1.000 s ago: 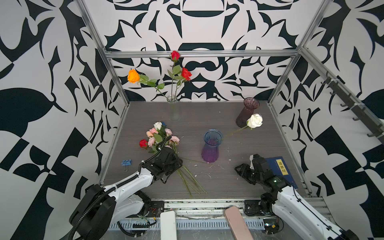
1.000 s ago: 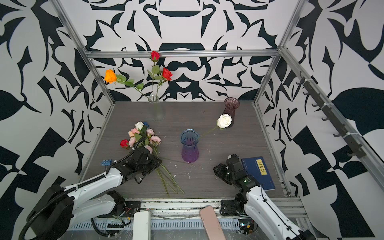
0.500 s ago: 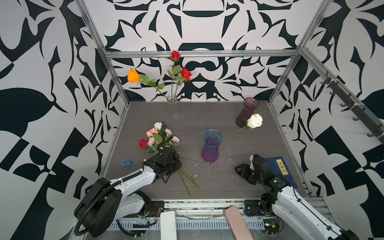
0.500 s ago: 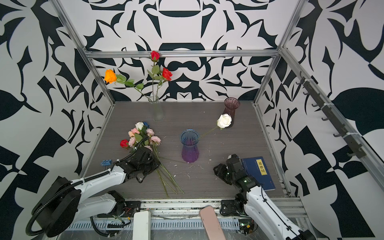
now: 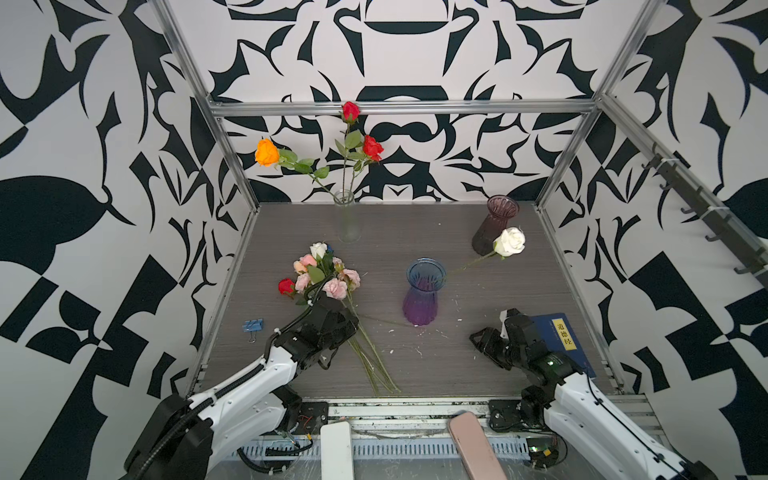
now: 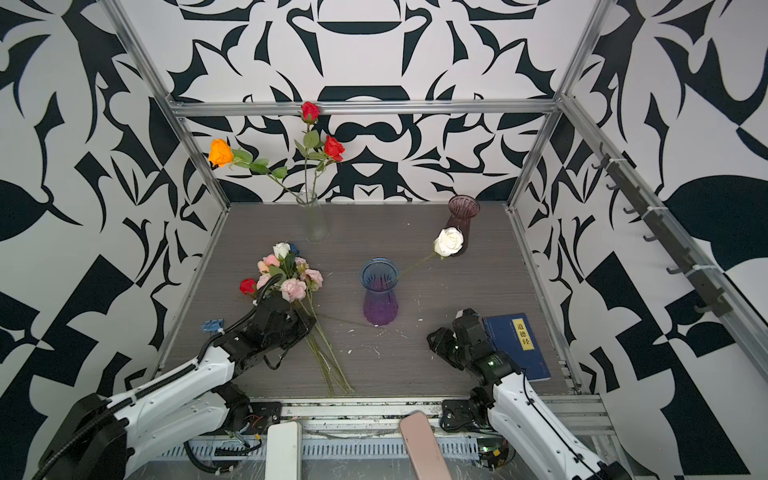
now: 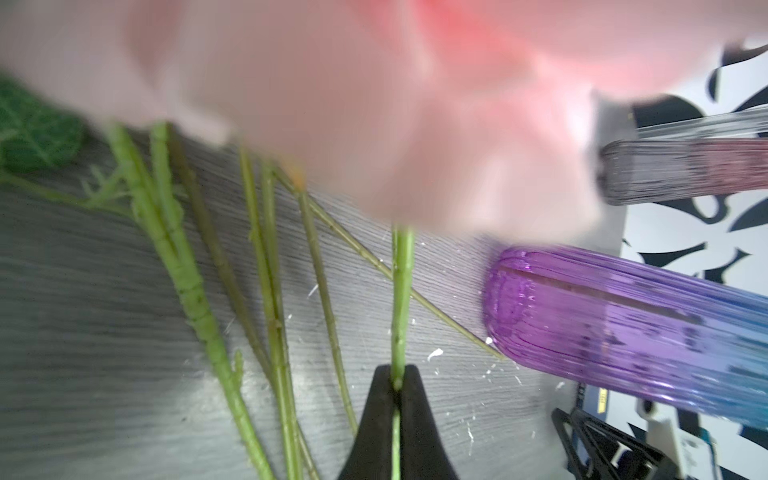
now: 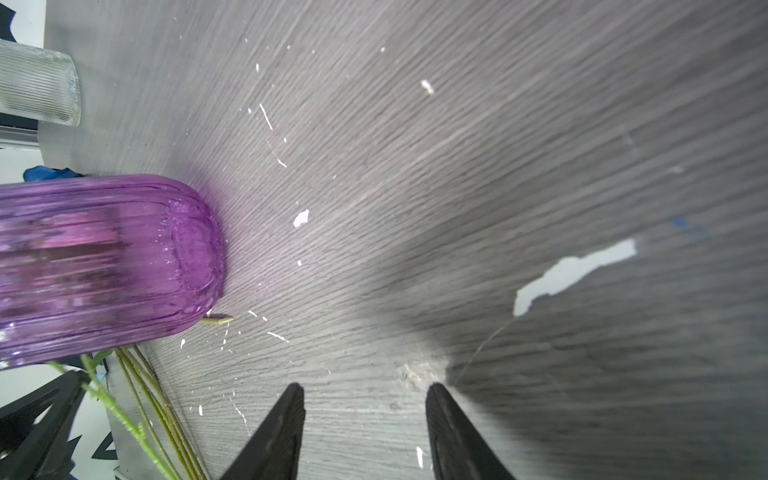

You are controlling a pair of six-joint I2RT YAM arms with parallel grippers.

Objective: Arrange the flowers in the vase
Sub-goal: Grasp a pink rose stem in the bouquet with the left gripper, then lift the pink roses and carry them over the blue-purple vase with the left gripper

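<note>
A bunch of flowers [image 5: 320, 270] [image 6: 287, 270], pink, white and red, lies on the grey table with its stems fanned toward the front. My left gripper [image 5: 347, 322] [image 7: 397, 382] is shut on one green stem [image 7: 401, 291] just below a blurred pink bloom [image 7: 374, 104]. A blue-to-purple vase [image 5: 420, 291] [image 6: 380, 293] stands mid-table with a white rose [image 5: 510, 242] leaning out of it. A clear vase [image 5: 348, 216] at the back holds an orange and two red roses. My right gripper [image 5: 484, 338] [image 8: 365, 390] is open over bare table, right of the purple vase [image 8: 104, 266].
A dark maroon vase [image 5: 494, 226] stands at the back right. A blue book [image 5: 559, 340] lies beside my right arm. A blue binder clip [image 5: 252, 325] sits near the left wall. A white phone [image 5: 336, 451] and a pink one [image 5: 476, 446] lie off the front edge.
My left gripper has closed onto a stem in the bunch. The right arm has not moved.
</note>
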